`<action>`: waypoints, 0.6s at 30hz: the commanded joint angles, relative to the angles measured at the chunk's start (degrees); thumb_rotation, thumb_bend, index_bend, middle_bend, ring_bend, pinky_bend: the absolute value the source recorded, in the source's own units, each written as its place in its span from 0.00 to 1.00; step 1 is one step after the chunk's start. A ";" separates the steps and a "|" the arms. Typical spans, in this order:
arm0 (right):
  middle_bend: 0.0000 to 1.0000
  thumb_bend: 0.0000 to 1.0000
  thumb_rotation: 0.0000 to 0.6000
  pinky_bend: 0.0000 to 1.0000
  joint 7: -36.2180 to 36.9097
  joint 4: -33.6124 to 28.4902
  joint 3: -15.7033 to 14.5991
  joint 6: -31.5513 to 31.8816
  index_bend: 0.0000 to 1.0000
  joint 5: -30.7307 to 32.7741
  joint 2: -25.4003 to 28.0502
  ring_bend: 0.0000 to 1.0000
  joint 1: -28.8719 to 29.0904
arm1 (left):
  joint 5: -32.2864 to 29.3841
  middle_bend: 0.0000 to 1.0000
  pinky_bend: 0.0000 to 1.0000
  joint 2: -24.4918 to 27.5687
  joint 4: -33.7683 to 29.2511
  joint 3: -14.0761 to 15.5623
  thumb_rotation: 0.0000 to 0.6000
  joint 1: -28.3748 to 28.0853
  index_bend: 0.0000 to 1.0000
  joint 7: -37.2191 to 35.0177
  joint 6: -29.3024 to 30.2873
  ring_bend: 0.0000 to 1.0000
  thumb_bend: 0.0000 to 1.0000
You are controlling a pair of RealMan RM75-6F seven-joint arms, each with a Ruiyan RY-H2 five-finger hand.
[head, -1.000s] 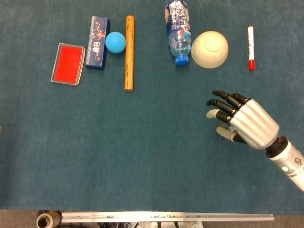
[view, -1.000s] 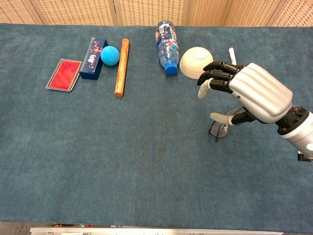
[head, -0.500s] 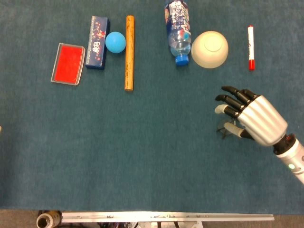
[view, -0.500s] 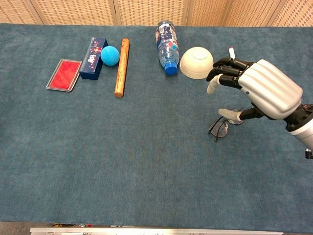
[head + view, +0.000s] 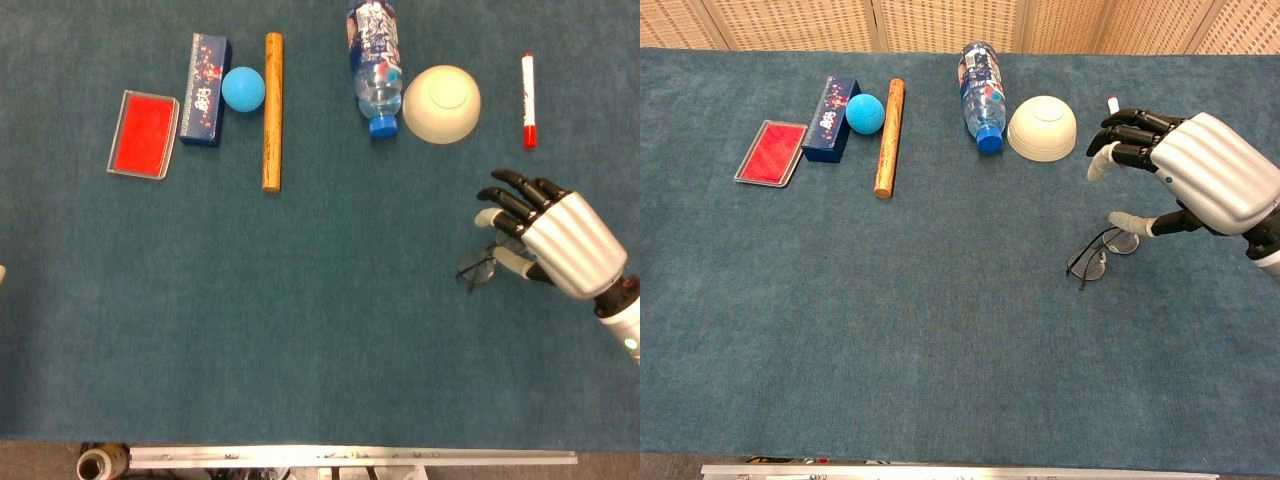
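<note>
At the right side of the table (image 5: 940, 330), the right hand (image 5: 1200, 175) is seen raised above a pair of glasses (image 5: 1098, 254), which lie flat on the blue-green carpet-like cover. Over the last second the hand has been drawn back toward the right edge, so that the glasses, earlier half hidden beneath it, are now largely uncovered in the head view (image 5: 481, 264). The fingers are held apart and gently curved, with nothing between them; the thumb tip hangs just over the glasses' far lens, and contact cannot be told. This is judged a release or a withdrawal, the glasses being left where they lie. The left hand is not shown. Along the far side are ranged a red case (image 5: 771, 152), a blue box (image 5: 831, 118), a blue ball (image 5: 865, 113), a wooden stick (image 5: 889, 137), a bottle (image 5: 980, 82), a bowl (image 5: 1042, 128) and a marker (image 5: 527, 99). Woven screens close the room behind.
</note>
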 commanded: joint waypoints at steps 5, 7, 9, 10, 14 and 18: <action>0.37 0.16 1.00 0.45 0.43 1.96 -0.06 -0.67 0.44 0.85 -0.40 0.20 -0.37 | -0.08 0.41 0.55 0.01 -0.01 -0.06 1.00 0.03 0.43 -0.11 0.08 0.36 0.11; 0.37 0.16 1.00 0.45 0.52 2.43 -0.10 -0.83 0.44 1.04 -0.54 0.20 -0.46 | -0.07 0.41 0.55 0.02 -0.01 -0.04 1.00 0.02 0.43 -0.10 0.07 0.36 0.11; 0.37 0.16 1.00 0.45 0.63 3.08 -0.19 -1.03 0.44 1.28 -0.73 0.20 -0.61 | -0.05 0.41 0.55 0.04 -0.03 -0.01 1.00 0.03 0.43 -0.08 0.05 0.36 0.11; 0.37 0.16 1.00 0.45 0.76 3.37 -0.22 -1.12 0.44 1.40 -0.83 0.20 -0.67 | -0.03 0.41 0.55 0.05 -0.04 0.00 1.00 0.03 0.43 -0.08 0.07 0.36 0.11; 0.37 0.16 1.00 0.45 1.33 4.96 -0.23 -1.65 0.44 2.12 -1.40 0.20 -0.90 | 0.01 0.41 0.55 0.08 -0.11 -0.01 1.00 0.07 0.43 -0.11 0.18 0.36 0.11; 0.37 0.16 1.00 0.45 1.90 6.44 -0.18 -2.12 0.44 2.68 -2.02 0.20 -0.99 | 0.05 0.41 0.55 0.07 -0.13 0.00 1.00 0.08 0.43 -0.08 0.22 0.36 0.11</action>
